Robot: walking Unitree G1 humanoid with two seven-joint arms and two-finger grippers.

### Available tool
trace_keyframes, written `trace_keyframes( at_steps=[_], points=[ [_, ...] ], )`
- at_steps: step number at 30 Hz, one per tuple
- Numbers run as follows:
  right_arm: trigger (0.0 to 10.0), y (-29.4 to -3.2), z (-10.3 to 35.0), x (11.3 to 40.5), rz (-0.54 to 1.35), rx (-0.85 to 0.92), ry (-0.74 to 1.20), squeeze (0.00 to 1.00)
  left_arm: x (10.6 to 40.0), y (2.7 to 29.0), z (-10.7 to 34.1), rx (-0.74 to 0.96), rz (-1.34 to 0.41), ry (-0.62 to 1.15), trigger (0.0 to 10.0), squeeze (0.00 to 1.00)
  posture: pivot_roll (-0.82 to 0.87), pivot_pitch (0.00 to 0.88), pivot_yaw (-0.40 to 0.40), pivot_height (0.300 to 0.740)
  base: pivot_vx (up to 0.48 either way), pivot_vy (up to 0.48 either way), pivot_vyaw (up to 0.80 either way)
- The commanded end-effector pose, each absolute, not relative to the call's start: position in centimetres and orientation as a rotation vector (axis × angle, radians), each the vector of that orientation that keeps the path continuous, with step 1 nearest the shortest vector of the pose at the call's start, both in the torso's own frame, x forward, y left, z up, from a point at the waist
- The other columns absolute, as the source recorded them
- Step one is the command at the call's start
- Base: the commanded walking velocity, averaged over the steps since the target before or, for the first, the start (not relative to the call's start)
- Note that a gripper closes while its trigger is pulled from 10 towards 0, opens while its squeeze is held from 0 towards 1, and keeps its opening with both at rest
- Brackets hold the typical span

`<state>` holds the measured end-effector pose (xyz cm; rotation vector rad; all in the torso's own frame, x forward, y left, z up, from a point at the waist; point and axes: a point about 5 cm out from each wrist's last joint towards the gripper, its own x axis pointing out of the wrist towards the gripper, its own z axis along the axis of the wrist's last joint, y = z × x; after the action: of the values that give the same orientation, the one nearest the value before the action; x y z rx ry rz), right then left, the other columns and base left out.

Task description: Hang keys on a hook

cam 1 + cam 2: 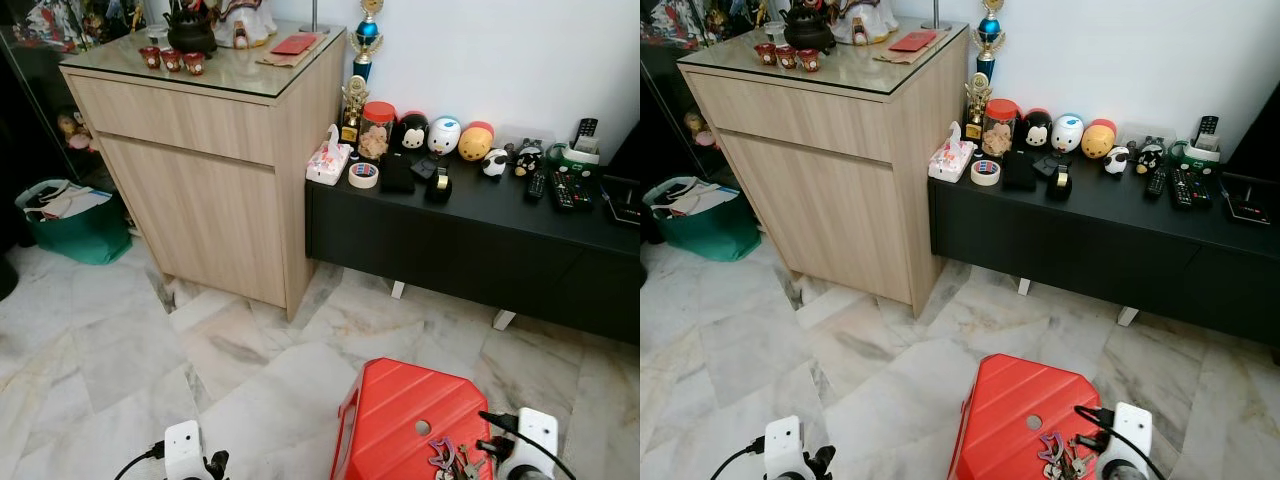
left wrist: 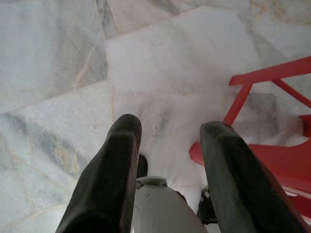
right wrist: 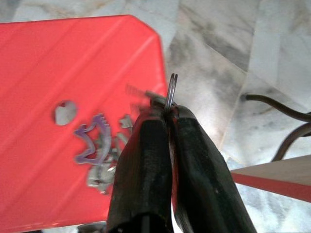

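Glossy veined marble floor [image 1: 120, 350]. Smooth shiny red plastic stool [image 1: 400, 405]. Thin bright metal key ring [image 3: 171, 92], dull metal keys [image 3: 99, 155]. Matt black rubbery fingers [image 3: 146, 160]. Pale wood-grain cabinet [image 1: 200, 190], glass top. Matt black low surface [image 1: 450, 240].

A red stool [image 1: 410, 410] stands on the marble floor [image 1: 120, 360]. A wooden cabinet [image 1: 200, 170] adjoins a low black desk [image 1: 470, 240] bearing toys, tape roll [image 1: 363, 175] and remotes [image 1: 570, 188].
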<state>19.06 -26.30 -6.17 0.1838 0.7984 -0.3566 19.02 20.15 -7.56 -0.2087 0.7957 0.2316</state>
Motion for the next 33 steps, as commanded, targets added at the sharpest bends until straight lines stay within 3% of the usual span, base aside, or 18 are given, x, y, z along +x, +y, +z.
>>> trace_keyframes(
  at_steps=[1, 13, 33],
  points=[
    [10.0, -26.8, -6.0, 19.1, -0.372, 0.206, 0.801, 0.0, 18.2, 20.1, -8.0, -0.218, 0.237, 0.835, 10.0, 0.0, 0.01, 0.0, -0.061, 0.74, -0.289, 0.0, 0.0],
    [10.0, -26.8, -5.7, 19.6, -0.318, 0.209, 0.808, 0.0, 16.3, 23.0, -8.4, -0.229, 0.289, 0.89, 10.0, 0.0, 0.01, 0.0, -0.063, 0.74, -0.331, 0.0, 0.0],
    [10.0, -25.9, -5.8, 20.0, -0.317, 0.238, 0.798, 0.0, 16.4, 22.1, -8.6, -0.233, 0.278, 0.9, 10.0, 0.0, 0.01, 0.0, -0.057, 0.74, -0.339, 0.0, 0.0]
  ],
)
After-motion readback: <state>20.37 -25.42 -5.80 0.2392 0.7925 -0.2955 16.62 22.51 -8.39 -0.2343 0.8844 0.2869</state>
